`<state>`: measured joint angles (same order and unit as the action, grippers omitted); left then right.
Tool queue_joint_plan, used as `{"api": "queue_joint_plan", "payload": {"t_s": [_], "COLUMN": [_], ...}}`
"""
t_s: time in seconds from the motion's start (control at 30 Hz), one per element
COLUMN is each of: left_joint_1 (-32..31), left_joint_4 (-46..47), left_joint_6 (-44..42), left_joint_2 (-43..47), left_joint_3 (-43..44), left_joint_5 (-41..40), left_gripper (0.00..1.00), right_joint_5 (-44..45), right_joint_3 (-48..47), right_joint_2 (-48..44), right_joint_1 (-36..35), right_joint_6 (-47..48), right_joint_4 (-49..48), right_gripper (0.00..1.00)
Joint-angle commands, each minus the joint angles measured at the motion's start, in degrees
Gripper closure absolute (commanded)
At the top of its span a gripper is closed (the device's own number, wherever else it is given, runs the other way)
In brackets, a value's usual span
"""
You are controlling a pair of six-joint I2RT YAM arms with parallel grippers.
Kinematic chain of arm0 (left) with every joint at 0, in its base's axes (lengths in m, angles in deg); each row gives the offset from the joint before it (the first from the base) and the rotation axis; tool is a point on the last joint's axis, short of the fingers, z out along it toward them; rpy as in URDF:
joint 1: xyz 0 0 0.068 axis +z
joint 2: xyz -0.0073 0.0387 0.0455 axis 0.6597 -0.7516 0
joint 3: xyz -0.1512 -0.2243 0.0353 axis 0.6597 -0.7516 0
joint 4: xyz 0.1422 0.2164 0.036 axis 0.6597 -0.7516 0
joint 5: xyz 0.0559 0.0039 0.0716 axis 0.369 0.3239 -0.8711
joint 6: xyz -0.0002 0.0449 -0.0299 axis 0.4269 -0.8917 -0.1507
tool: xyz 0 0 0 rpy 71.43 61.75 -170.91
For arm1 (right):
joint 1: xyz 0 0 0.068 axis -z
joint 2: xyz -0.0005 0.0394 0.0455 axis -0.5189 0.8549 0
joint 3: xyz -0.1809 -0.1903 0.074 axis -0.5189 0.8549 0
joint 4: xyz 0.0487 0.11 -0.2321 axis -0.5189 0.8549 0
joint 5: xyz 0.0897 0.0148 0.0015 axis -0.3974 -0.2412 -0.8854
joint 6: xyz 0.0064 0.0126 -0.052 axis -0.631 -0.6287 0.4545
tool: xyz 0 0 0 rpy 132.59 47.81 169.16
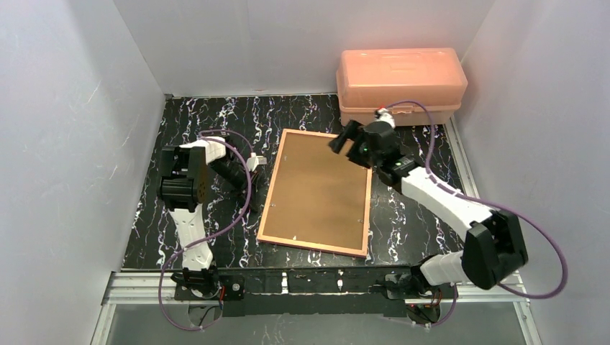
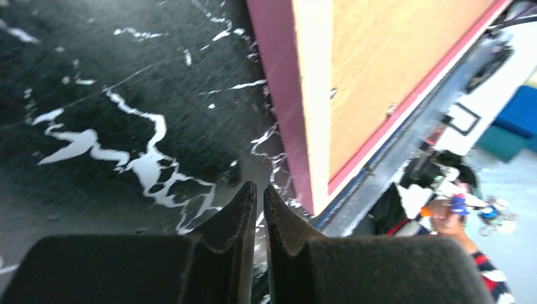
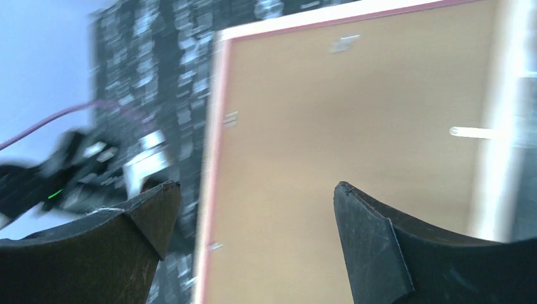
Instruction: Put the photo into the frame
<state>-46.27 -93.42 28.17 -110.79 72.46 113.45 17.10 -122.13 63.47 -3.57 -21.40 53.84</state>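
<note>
While its jaws stand wide apart and hold nothing, the right gripper [image 1: 347, 144] hovers over the far right corner of the frame [image 3: 489, 95]. The frame lies back up at mid tabletop [image 1: 147, 230], long axis running far to near, and a brown board [image 1: 316, 188] fills its back. The photo shows in no view; whether it sits under the board I cannot tell. Reaching in from the near right corner with its wrist tipped down, the right arm looks nearer any grip on the board. The left gripper [image 2: 259, 190], closed and empty, sits low just off the frame's left edge.
</note>
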Motion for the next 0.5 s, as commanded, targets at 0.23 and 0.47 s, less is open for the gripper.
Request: {"api": "queue_joint_plan", "payload": {"t_s": [0.23, 0.47], "left_joint_1": [-7.1, -9.5], "left_joint_4": [7.6, 8.0], "left_joint_6": [-4.4, -4.4], "left_joint_2": [10.7, 11.8], "left_joint_3": [-8.3, -10.4], "left_joint_5": [-12.4, -12.7], "left_gripper": [0.91, 0.92], "right_joint_5": [14.0, 6.5], "right_joint_3": [7.5, 4.1], "right_joint_2": [2.5, 11.0], "right_joint_1": [12.3, 14.1], "right_joint_6": [8.7, 7.7], "right_joint_4": [8.3, 4.0], "right_gripper": [0.01, 0.01]}}
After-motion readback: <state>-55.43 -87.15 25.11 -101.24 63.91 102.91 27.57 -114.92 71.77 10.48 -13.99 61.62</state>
